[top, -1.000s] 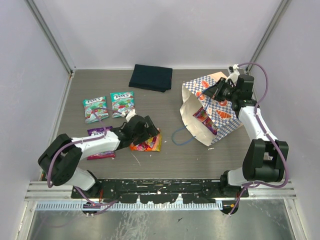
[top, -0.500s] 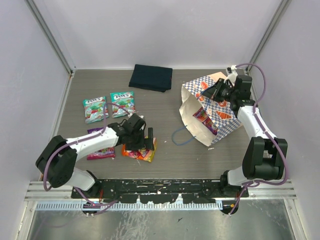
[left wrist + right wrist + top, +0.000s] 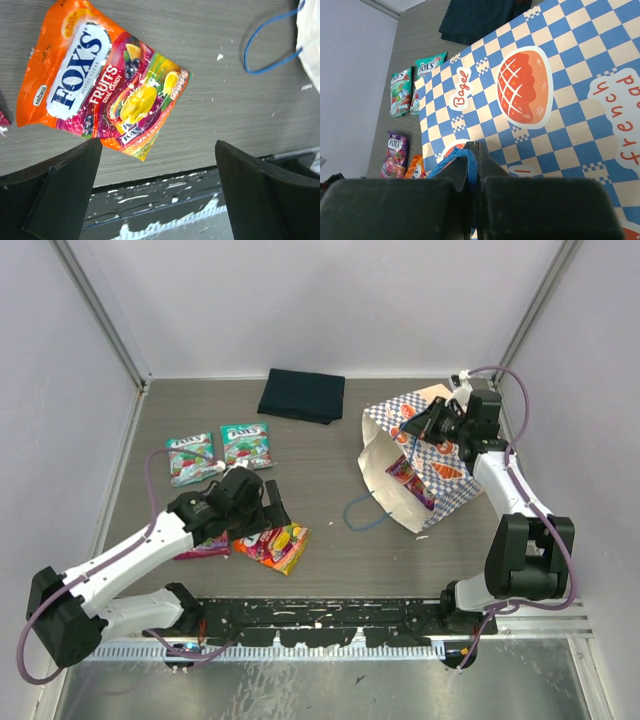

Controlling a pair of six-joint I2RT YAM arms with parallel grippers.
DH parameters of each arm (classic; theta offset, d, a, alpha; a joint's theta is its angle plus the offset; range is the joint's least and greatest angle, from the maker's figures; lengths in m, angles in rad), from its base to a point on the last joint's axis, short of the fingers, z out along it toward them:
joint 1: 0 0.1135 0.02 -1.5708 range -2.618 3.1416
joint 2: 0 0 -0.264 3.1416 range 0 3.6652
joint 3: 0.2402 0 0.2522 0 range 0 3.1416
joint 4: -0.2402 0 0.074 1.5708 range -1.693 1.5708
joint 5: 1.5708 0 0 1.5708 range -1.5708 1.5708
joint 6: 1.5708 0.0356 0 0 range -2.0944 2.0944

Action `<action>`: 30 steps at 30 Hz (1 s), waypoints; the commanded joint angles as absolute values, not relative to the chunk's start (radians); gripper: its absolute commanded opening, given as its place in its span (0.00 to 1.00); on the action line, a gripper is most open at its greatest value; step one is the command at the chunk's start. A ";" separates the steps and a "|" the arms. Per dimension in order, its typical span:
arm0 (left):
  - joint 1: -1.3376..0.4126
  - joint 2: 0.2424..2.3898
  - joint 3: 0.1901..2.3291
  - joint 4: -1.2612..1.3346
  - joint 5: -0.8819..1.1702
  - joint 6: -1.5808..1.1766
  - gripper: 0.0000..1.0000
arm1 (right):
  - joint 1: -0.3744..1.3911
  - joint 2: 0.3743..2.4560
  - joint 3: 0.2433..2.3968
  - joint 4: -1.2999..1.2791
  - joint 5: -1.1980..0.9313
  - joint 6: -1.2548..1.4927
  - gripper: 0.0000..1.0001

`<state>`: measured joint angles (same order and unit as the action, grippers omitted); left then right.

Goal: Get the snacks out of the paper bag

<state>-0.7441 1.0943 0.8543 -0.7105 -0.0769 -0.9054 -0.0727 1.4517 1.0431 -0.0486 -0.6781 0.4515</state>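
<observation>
**Snack Pouches and Paper Bag: Current Positions**

Four snacks are located outside the bag on the left half of the table (image 3: 320, 455). An orange pouch (image 3: 272, 544) lies flat near the front edge with its label face up. A purple pouch (image 3: 198, 543) lies to its left and is partly covered by the left arm. Two teal pouches (image 3: 192, 458) (image 3: 246, 444) lie side by side further back. More snacks are seen in the mouth of the paper bag (image 3: 447, 468); red and purple packs (image 3: 408, 478) show there, and their number cannot be told.

The paper bag is positioned on the right half of the table, tipped on its side, with its opening turned towards the left and its cream interior exposed. Its lower cord handle (image 3: 360, 512) trails loose on the table surface.

The right gripper (image 3: 420, 426) is clenched on the upper cord handle (image 3: 451, 162) at the rim of the bag; in the right wrist view the blue cord is seen pinched between the closed fingers.

The left gripper (image 3: 262, 512) is released. Its fingers are spread wide apart above the orange pouch, and nothing is held between them.

A dark folded cloth (image 3: 301, 394) lies at the back of the table, close to the right-hand teal pouch.
</observation>
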 commanded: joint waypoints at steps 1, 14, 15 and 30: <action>-0.741 1.119 0.846 -0.760 -0.207 -1.140 0.98 | -0.062 1.447 1.054 0.009 -0.680 0.454 0.01; -0.746 1.417 0.971 -0.846 -0.289 -1.536 0.98 | -0.058 1.436 1.057 -0.009 -0.677 0.439 0.01; -0.747 1.434 0.976 -0.852 -0.288 -1.548 0.98 | -0.058 1.436 1.056 -0.009 -0.676 0.439 0.01; -0.809 1.685 1.022 -0.738 -0.290 -1.553 0.96 | -0.058 1.455 1.055 -0.001 -0.674 0.439 0.01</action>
